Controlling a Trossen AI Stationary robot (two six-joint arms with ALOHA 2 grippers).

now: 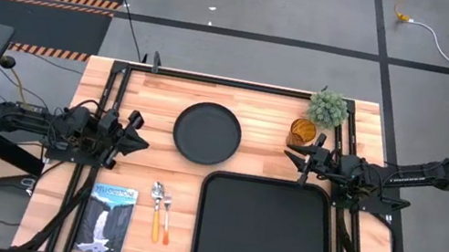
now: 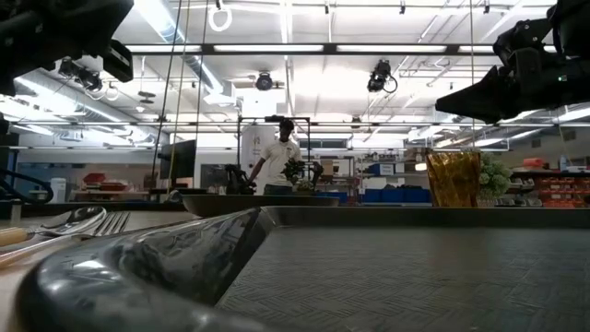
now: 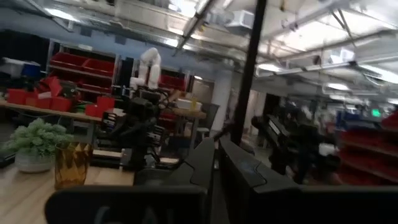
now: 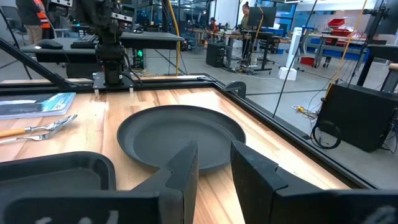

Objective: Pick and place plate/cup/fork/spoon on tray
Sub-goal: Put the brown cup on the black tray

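The round black plate lies on the wooden table at the centre back and also shows in the right wrist view. The amber cup stands upright to its right, next to the plant. The orange-handled spoon and fork lie side by side left of the black tray. My left gripper is shut and empty, left of the plate. My right gripper is a little open and empty. It hangs above the table between the cup and the tray's far rim, pointing at the plate.
A small green plant stands at the far right corner beside the cup. A booklet lies at the front left. A black metal frame runs along the table's edges. A person stands in the room far behind the table.
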